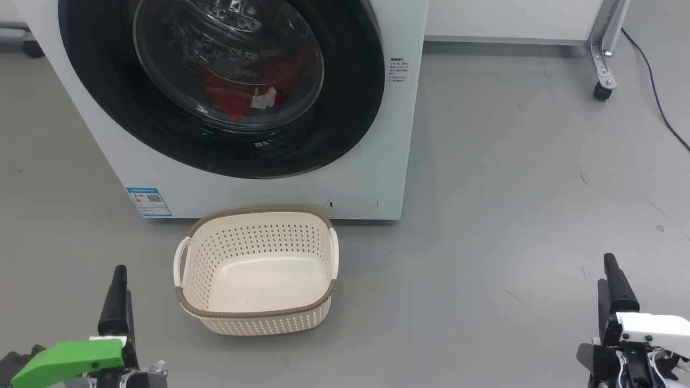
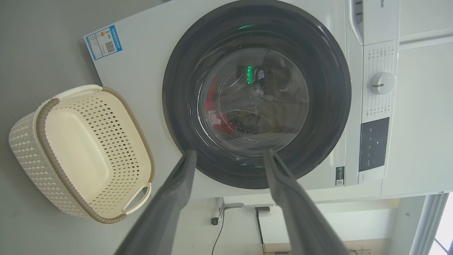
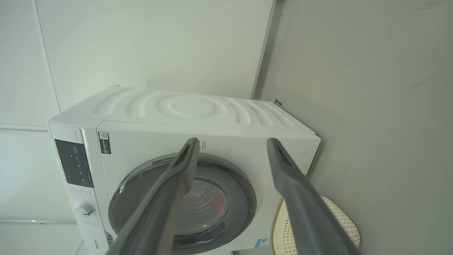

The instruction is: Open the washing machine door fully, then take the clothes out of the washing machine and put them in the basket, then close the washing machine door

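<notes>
Plainly, in the head view the washing machine door (image 1: 345,108) is seen shut against the washing machine (image 1: 391,178), with the clothes (image 1: 226,91) lying low in the drum behind the glass. The basket (image 1: 259,211) is set empty on the floor (image 1: 512,188), just in front of the machine and below the door. The left end effector (image 1: 118,299) and the right end effector (image 1: 617,291) are held low at the corners, well apart from the door. A reach made low towards the door could knock the basket aside, since it is placed so near the front panel.

In the left wrist view, the left end effector (image 2: 230,151) is shown with its fingers spread and nothing between them. It is aimed at the door (image 2: 329,95), and the basket (image 2: 42,120) is off to one side. It is judged that the glossy rim offers little purchase, so a slip may be expected if it is hooked shallowly.

In the right wrist view, the right end effector (image 3: 233,140) is likewise held apart and empty, and the machine (image 3: 247,148) lies well beyond it. Which side carries the hinge cannot be told, so an arm could be caught in the door's swing.
</notes>
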`<state>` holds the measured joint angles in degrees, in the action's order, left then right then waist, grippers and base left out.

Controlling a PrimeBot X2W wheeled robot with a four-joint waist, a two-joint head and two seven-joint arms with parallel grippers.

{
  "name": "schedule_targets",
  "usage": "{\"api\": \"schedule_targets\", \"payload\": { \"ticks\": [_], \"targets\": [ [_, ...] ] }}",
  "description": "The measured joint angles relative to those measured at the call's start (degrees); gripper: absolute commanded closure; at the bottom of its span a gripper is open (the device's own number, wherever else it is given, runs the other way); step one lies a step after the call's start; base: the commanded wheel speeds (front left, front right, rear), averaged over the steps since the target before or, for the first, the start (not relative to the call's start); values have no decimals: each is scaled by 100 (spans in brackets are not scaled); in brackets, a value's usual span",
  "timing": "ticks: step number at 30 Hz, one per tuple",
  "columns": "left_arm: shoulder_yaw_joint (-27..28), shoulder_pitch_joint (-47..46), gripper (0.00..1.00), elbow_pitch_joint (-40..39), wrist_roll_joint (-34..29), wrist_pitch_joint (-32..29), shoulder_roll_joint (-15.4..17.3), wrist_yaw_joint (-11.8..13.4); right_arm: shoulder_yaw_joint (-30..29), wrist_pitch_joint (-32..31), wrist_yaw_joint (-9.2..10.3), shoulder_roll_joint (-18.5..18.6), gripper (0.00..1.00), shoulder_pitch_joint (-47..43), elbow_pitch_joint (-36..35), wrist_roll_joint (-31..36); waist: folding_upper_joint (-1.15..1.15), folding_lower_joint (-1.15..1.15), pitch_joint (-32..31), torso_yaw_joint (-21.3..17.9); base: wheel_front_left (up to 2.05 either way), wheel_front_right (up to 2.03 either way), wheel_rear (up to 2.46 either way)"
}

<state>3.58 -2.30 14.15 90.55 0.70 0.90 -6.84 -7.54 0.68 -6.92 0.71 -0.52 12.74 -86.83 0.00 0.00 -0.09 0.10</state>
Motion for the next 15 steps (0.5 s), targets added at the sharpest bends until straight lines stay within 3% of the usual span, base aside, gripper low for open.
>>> {"api": "schedule_targets", "payload": {
  "ticks": [11, 15],
  "targets": [
    [69, -1, 0, -326, -478, 199, 4, 0, -129, 189, -1, 14, 0, 2, -378, 867, 0, 0, -11, 3, 0, 0, 0],
    [94, -1, 0, -454, -955, 309, 7, 0, -138, 293, 0, 20, 0, 3, -547, 1265, 0, 0, -12, 14, 0, 0, 0]
  ]
}}
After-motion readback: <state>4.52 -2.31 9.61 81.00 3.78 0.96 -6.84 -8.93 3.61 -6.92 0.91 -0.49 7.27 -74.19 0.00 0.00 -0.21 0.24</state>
